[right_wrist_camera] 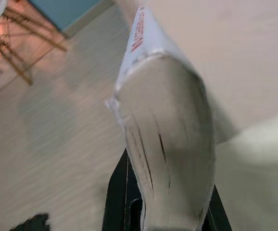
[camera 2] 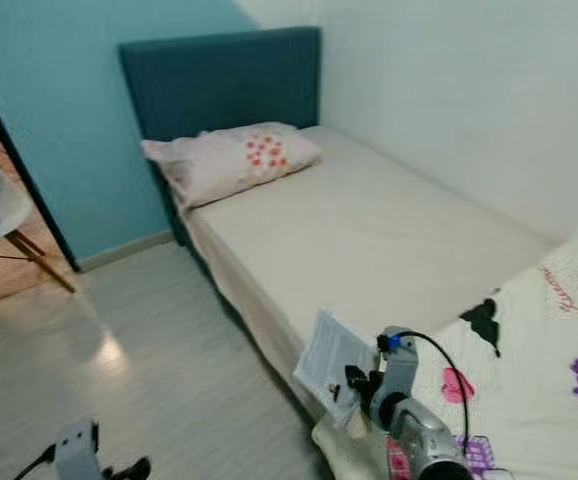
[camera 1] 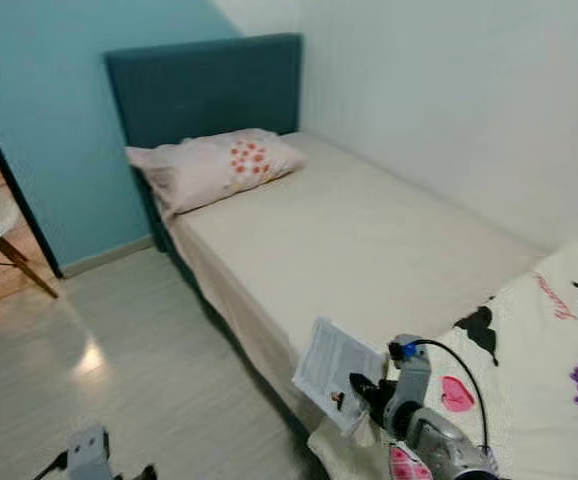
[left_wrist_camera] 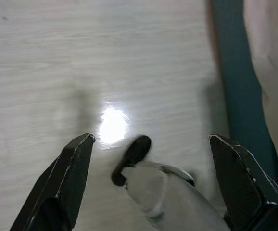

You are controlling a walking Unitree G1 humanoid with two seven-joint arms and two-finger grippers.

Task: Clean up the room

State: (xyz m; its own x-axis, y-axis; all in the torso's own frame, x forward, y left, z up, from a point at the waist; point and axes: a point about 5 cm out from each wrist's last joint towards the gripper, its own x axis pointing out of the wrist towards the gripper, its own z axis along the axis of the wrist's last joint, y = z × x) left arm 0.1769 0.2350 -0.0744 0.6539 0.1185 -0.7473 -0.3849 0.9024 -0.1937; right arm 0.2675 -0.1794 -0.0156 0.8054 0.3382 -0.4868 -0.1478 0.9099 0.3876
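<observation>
The right gripper (camera 1: 357, 385) is clamped on a white book (camera 1: 335, 371), held over the bed (camera 1: 359, 240) edge, likely for carrying away. The left gripper (left_wrist_camera: 148, 159) hangs with fingers apart above the floor (camera 1: 119, 340)

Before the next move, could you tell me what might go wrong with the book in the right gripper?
The right gripper grips the book at one edge only, with the pages fanned out beyond the fingers in the right wrist view, so it could slip or tear. It hangs right at the bed's edge, over the floor; if dropped it may miss the mattress. The blanket bunched beside the arm might snag it.
</observation>
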